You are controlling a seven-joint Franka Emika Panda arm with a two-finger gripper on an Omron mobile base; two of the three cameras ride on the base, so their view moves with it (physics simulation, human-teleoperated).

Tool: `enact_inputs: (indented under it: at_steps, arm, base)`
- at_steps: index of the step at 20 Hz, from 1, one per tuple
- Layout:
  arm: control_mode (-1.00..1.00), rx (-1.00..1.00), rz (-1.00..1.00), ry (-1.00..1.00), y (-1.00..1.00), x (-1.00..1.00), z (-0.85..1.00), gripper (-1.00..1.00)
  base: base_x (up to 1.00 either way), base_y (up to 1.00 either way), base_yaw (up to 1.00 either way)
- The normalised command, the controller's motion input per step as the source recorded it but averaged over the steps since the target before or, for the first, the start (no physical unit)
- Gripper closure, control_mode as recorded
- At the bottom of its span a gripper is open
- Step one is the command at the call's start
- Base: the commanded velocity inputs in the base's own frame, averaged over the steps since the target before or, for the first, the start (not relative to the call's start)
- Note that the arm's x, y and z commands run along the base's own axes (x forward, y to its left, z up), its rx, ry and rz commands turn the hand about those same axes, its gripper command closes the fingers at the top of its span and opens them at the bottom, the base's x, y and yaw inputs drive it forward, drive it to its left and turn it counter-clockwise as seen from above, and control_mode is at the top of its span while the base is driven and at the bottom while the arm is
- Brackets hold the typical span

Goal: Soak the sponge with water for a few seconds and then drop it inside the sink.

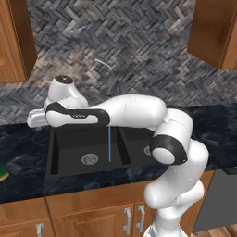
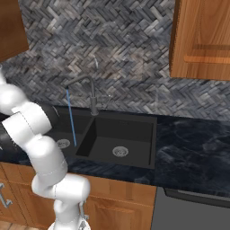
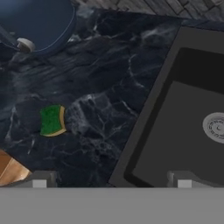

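— Looking along the hand view, we see the sponge (image 3: 52, 120) lying on the dark marbled countertop (image 3: 100, 87), green scrub side up with a thin yellow edge at its right. It is well apart from the sink (image 3: 144, 131).

— And the gripper (image 3: 111, 181)?

— We see its 2 finger tips (image 3: 40, 180) at the bottom of the hand view, standing wide apart with nothing between them. One tip is over the countertop, the other over the sink basin. They do not touch the sponge.

— Where is the water (image 1: 109, 144)?

— In the left base view we see it as a thin light-blue stream falling straight into the left basin, just beside the round silver drain (image 1: 90, 159). In the right base view the same stream (image 2: 71, 117) comes from the slim dark faucet (image 2: 85, 90) and lands near the divider between the 2 basins.

— And the arm?

— We see the white arm (image 1: 134, 113) stretched to the left across the sink (image 1: 69, 148), with the hand over the countertop at the left end of the basin. At the far left edge of that view a small green and yellow piece (image 1: 3, 174) shows on the countertop; we think it is the sponge, but it is cut by the frame.

— Anything else?

— A dark blue round bowl (image 3: 39, 22) sits at the top left of the hand view, near the sponge but apart from it.
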Motion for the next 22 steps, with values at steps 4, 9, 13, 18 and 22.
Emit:
enact_inputs:
  at_steps: [4,9,13,18,22]
  arm:
    - [-1.00,0.00,0.00,0.11,0.48,0.00,-0.04,-1.00]
    - [-1.00,-0.02,0.00,0.02,0.39,-0.02,-0.09,-1.00]
    - [-1.00,-0.06,0.00,0.00,0.36,-0.10,0.00,-1.00]
    - [-1.00,-0.08,0.00,0.00,0.39,-0.12,0.00,-1.00]
    - [-1.00,-0.02,0.00,0.02,0.25,-0.04,0.00,-1.00]
  base:
    - [0.00,0.00,0.00]
    - [0.00,0.00,0.00]
    - [0.00,0.00,0.00]
    - [0.00,0.00,0.00]
    - [0.00,0.00,0.00]
